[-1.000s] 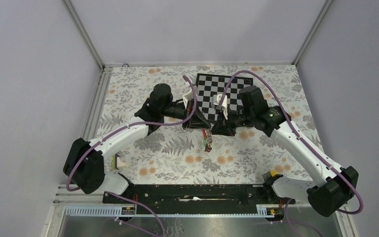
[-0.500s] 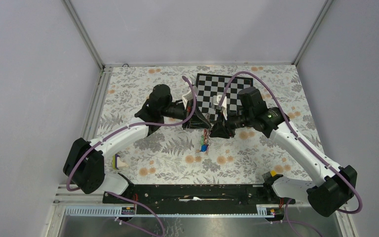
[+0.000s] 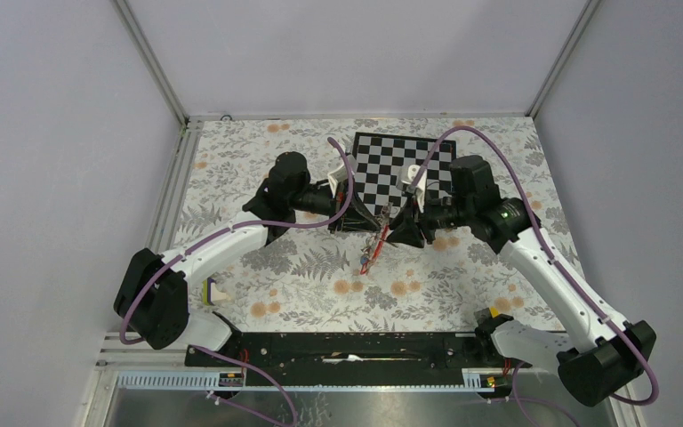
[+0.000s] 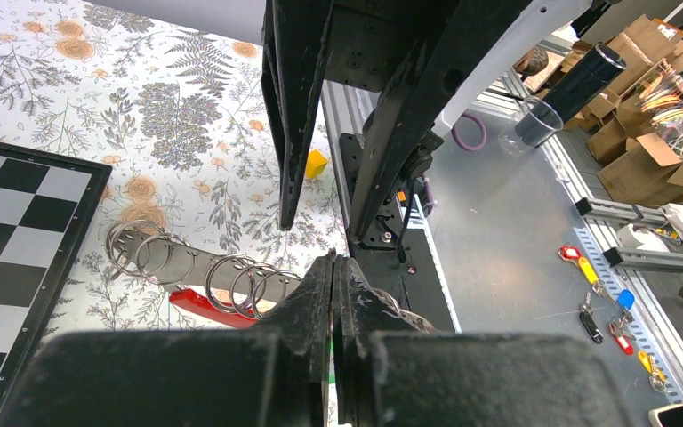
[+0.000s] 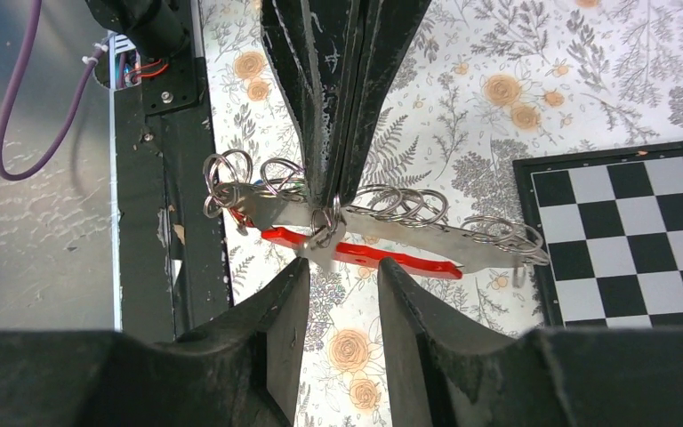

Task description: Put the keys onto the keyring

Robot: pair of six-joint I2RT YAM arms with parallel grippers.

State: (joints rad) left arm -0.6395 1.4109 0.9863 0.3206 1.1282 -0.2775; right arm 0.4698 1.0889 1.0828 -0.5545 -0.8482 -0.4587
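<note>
The keyring (image 5: 462, 240) is a flat metal strip carrying several split rings, held level above the floral mat. My left gripper (image 4: 333, 260) is shut on the strip's middle, and its fingers (image 5: 333, 133) reach down onto it in the right wrist view. A red-tagged key (image 5: 365, 253) hangs under the strip, and in the top view a blue tag (image 3: 365, 260) dangles below the red one (image 3: 377, 240). My right gripper (image 5: 342, 271) stands open just short of the strip, nothing between its fingers. In the top view it (image 3: 393, 231) sits right of the left gripper (image 3: 362, 218).
A checkerboard (image 3: 396, 165) lies behind the grippers. A yellow-and-white block (image 3: 216, 291) rests by the left arm's base and a small yellow cube (image 3: 491, 313) by the right base. Spare key tags (image 4: 587, 267) lie off the table.
My right gripper has opened and pulled back to the right, away from the keyring. The hanging keys have swung and now trail down to the left. The left gripper has kept its hold.
</note>
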